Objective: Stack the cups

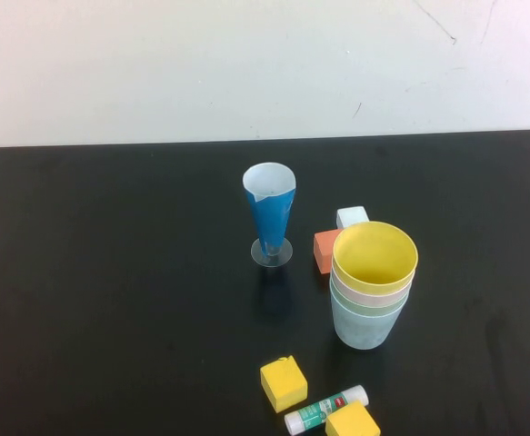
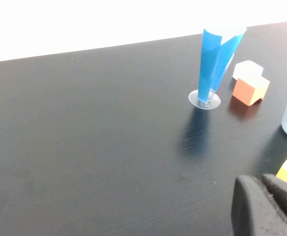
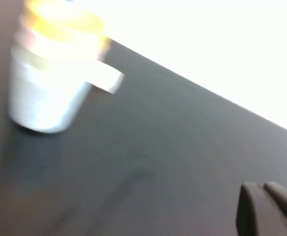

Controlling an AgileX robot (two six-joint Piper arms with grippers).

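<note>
While parked at the near left corner: left gripper, fingers pressed together, holding nothing.
Left-side risk: any sweep to the right low over the table likely to clip the paper cone; tall, narrow, on a small clear foot, so easily tipped.
Cups: right of centre, upright, all four nested, light blue at the bottom, then green, pink, yellow on top; judged done.
Stack risk: top-heavy and light; a knock to the yellow rim enough to topple or slide the lot.
Crowding behind: orange block just beside the stack, white block beyond it; a shoved stack likely to catch on them.
Crowding in front: yellow block, glue stick and second yellow block near the front edge; glue stick apt to roll if nudged.
Right gripper: off to the right, outside the high view, well apart from the cups, fingers shut together, empty.
Right-side risk: a careless swing inward toward the stack.
Table: black, matt, faint grain.
Wall: plain off-white, thin cracks at upper right.
</note>
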